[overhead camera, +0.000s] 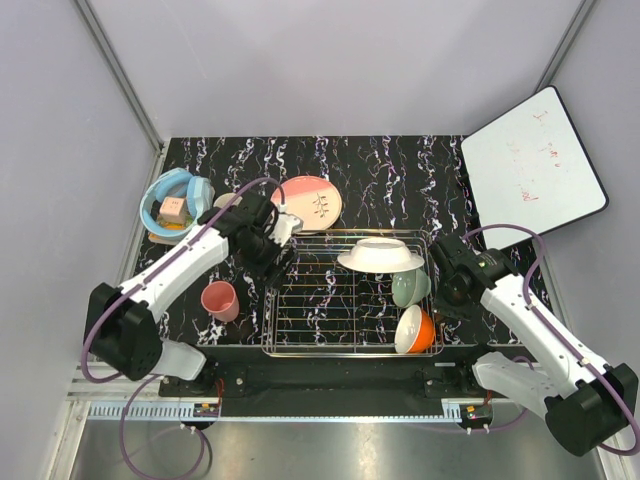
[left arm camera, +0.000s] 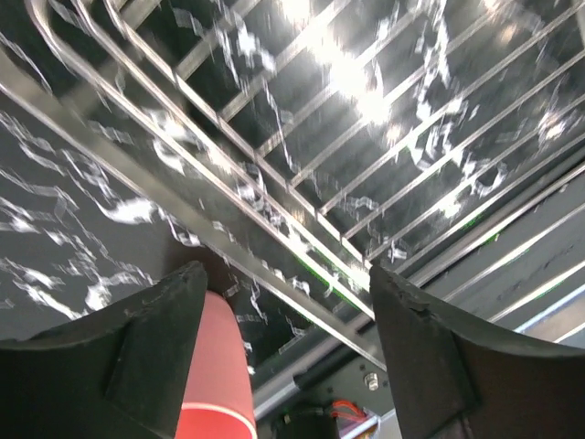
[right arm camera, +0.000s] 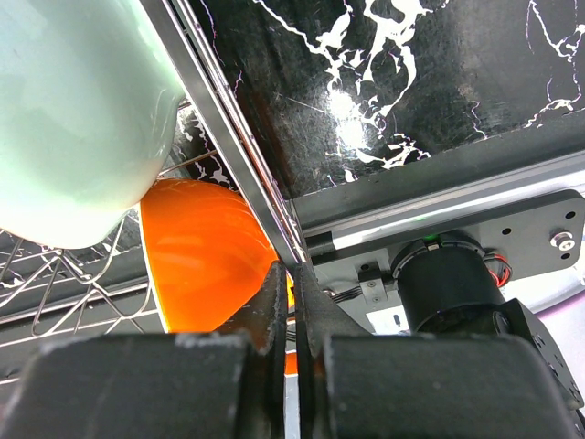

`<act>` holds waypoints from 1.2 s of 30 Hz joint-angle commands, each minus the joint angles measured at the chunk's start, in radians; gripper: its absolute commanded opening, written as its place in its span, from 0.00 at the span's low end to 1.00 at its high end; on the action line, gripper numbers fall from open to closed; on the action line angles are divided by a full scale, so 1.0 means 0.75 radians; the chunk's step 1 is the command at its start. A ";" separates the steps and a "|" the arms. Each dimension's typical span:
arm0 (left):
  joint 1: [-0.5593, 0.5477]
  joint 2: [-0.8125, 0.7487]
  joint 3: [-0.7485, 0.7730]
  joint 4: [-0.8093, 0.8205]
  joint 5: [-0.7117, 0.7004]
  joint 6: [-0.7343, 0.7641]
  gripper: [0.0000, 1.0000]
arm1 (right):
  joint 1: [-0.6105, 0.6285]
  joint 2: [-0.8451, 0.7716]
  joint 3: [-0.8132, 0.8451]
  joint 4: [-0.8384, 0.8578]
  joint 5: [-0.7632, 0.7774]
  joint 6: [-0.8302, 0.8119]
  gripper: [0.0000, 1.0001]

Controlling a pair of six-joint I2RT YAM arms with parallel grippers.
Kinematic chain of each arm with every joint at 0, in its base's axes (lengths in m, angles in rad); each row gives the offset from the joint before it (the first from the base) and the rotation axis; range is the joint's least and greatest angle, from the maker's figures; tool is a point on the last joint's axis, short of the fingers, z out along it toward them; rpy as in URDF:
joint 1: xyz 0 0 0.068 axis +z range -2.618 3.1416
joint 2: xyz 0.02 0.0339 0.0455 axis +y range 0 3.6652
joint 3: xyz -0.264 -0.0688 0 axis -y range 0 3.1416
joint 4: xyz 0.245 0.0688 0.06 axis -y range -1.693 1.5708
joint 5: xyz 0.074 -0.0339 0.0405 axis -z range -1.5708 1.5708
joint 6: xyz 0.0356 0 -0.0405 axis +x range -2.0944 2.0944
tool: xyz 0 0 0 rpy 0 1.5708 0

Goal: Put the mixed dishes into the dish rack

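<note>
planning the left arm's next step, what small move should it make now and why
Probably ease the left gripper toward the pink cup. Its jaws are open and empty above the left side of the dish rack. The cup sits on the table just outside that side, not yet loaded, and the left wrist view shows it close by.

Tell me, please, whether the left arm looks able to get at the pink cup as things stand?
Probably yes: the pink cup stands uncovered on the table left of the dish rack, close beside that arm, and the left tool is open and empty.
</note>
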 commanded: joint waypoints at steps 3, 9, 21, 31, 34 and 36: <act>-0.003 -0.136 -0.091 -0.044 -0.020 0.011 0.78 | 0.022 -0.026 0.046 0.176 -0.106 0.099 0.00; -0.015 -0.038 -0.102 -0.025 0.046 0.013 0.68 | 0.022 -0.026 0.056 0.171 -0.102 0.099 0.00; -0.036 0.147 -0.085 -0.048 0.091 0.027 0.20 | 0.022 -0.027 0.093 0.151 -0.100 0.107 0.00; -0.038 0.147 0.037 -0.152 0.128 0.015 0.00 | 0.022 -0.022 0.115 0.147 -0.104 0.109 0.00; -0.038 0.159 0.121 -0.193 0.138 0.013 0.00 | 0.022 -0.004 0.152 0.147 -0.104 0.109 0.00; -0.038 0.169 0.170 -0.236 0.140 0.017 0.00 | 0.022 0.010 0.193 0.147 -0.102 0.109 0.00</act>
